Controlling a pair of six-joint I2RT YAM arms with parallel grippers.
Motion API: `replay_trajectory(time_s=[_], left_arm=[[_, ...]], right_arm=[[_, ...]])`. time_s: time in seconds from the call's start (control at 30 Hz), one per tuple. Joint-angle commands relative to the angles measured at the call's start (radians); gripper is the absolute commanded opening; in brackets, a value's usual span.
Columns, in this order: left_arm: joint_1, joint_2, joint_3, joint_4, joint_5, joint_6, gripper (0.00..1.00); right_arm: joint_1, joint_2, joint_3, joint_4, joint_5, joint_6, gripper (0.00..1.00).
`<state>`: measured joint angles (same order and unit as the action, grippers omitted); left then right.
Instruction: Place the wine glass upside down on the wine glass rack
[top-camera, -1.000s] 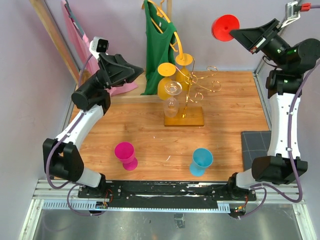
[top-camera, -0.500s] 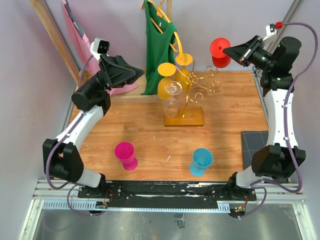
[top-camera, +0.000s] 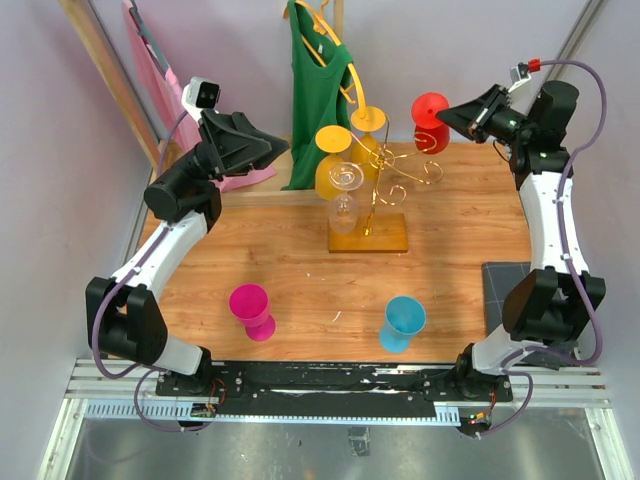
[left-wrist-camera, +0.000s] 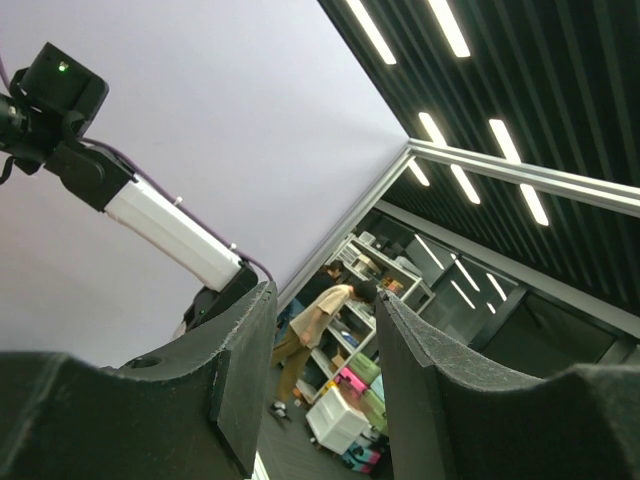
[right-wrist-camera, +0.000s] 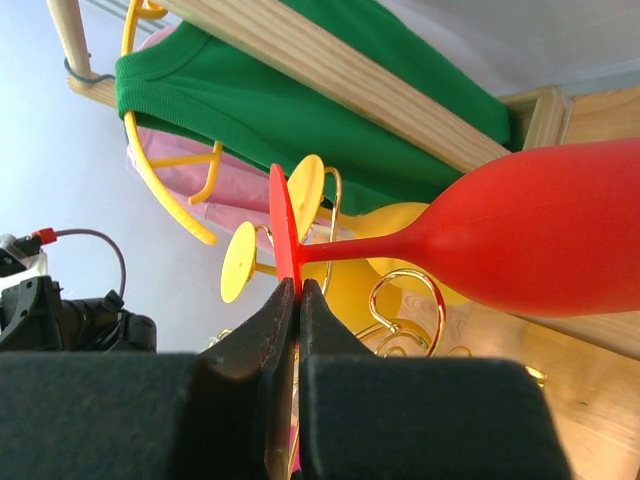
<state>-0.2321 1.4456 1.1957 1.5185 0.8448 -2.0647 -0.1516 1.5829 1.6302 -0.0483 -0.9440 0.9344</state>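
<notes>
While the wooden table (top-camera: 450, 220) carries the wine glass rack (top-camera: 370, 235) at its middle, with two yellow glasses (top-camera: 330, 150) and a clear glass (top-camera: 345, 205) already hung on its curled arms, the red wine glass (top-camera: 430, 105) is not yet on it. It hangs in the air just beyond the rack's far right arms, seemingly foot uppermost, so sliding the stem into a free hook and letting go are judged left. The right gripper (right-wrist-camera: 290, 290) is pinched tight on the thin edge of that glass's foot; the left gripper (left-wrist-camera: 320, 300) stands partly apart, empty, pointing up and away.
</notes>
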Motion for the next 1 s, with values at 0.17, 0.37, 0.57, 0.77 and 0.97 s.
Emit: replay_trajectory(time_s=[0.17,0.37,0.57,0.77,0.97], left_arm=[[0.005,-0.014,-0.007,0.076,0.012,0.017,0.49],[0.005,-0.015,-0.008,0.074,0.011,0.019,0.49],[0.005,-0.016,-0.016,0.076,0.011,0.020,0.49],[0.005,-0.016,-0.021,0.077,0.009,0.021,0.49],[0.005,-0.010,-0.024,0.076,0.009,0.019,0.49]], right_arm=[[0.065,0.038,0.017,0.019,-0.096,-0.002,0.01],[0.087,0.032,0.013,0.007,-0.110,-0.010,0.01],[0.096,0.021,0.009,-0.021,-0.121,-0.015,0.01],[0.096,-0.020,-0.035,-0.025,-0.124,-0.010,0.01],[0.089,-0.066,-0.075,-0.038,-0.131,-0.013,0.01]])
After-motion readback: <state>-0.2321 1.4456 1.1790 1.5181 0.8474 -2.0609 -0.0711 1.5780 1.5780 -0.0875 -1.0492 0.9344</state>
